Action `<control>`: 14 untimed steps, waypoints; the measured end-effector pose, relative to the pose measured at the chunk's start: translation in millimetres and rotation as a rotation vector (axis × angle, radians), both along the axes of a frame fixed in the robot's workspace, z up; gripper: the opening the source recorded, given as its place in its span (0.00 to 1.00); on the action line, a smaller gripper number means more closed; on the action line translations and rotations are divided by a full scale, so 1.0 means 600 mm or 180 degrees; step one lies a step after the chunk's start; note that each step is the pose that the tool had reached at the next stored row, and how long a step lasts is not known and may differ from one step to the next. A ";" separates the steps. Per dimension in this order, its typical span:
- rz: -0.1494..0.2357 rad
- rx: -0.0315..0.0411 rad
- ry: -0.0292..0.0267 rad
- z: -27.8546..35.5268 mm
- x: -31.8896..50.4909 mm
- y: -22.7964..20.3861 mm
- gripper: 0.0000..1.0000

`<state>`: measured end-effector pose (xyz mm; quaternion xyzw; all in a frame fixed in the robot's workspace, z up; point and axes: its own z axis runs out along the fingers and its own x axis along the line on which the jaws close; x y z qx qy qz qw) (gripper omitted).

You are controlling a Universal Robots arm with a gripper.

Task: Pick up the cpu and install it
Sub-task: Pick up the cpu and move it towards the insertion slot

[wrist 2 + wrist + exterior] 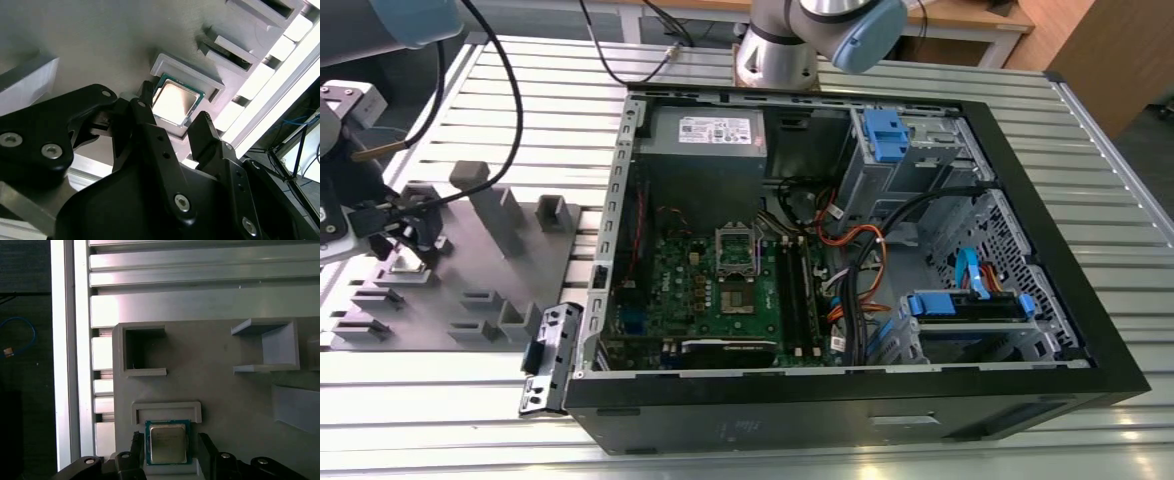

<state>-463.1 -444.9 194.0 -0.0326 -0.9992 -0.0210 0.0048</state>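
1. The pincer point(174, 107) hangs low over the cpu, its two black fingers point(146, 97) apart, one on each side of the chip. In the first wrist view a sliver of gap shows beside one finger, so it is not clamped.
2. The cpu point(167, 442) lies flat, metal top up, in a shallow pocket of the grey holder tray point(240, 390).
3. It is likely light, stiff and slick on its lid, with a delicate underside. Two opposite green edges look like the place to hold it, gently and level.
4. The tray rests on the slatted aluminium bench point(454, 420), toward the exterior view's left of the open computer case point(854, 405), well apart from the motherboard socket point(738, 255).
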 end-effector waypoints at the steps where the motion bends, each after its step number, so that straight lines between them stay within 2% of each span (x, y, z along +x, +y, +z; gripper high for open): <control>1: 0.0000 0.0000 0.0000 0.000 0.000 0.0000 0.55; 8: 0.0000 0.0000 -0.0001 -0.001 0.000 0.0000 0.56; 9: 0.0000 0.0001 -0.0001 -0.001 0.000 0.0001 0.62; 14: 0.0000 0.0001 -0.0001 -0.012 0.000 0.0001 0.62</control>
